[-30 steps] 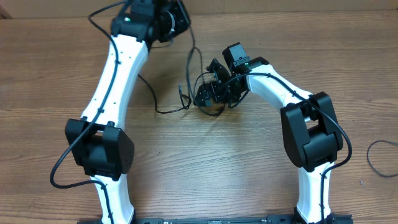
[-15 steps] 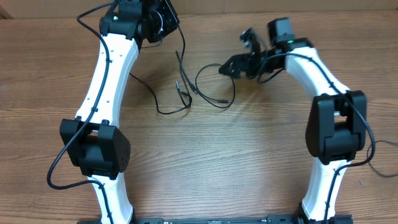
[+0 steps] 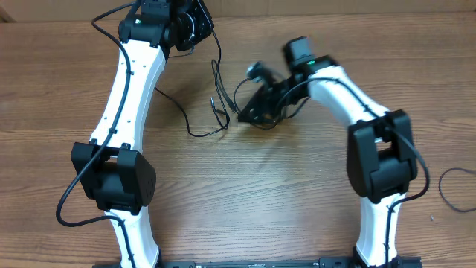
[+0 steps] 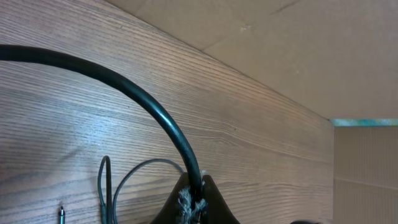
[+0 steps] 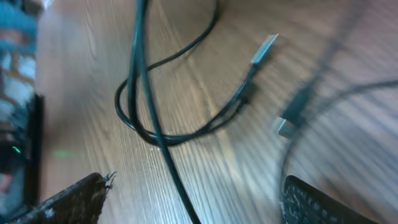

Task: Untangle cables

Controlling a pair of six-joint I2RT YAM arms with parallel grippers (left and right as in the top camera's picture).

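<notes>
Thin black cables (image 3: 201,133) lie loosely looped on the wooden table (image 3: 245,193) between the two grippers. My left gripper (image 3: 195,24) is shut on one cable (image 4: 155,112), which arcs away from the closed jaws (image 4: 194,202). Another loop (image 4: 118,177) and a plug tip (image 4: 61,214) lie beside it. My right gripper (image 3: 251,112) hovers open over the looped cables. In the right wrist view its fingers (image 5: 68,202) stand wide apart, a cable (image 5: 165,149) runs between them, and two plug ends (image 5: 264,46) lie beyond.
A separate black cord (image 3: 452,186) curls at the table's right edge. A cardboard wall (image 4: 280,43) stands behind the table's far edge. Both white arms reach in from the near edge, the left (image 3: 126,104) and the right (image 3: 357,97).
My right gripper has swung back left and nearer, over the cable loop, which has shifted a little. The left arm holds the same pose as half a second ago.
</notes>
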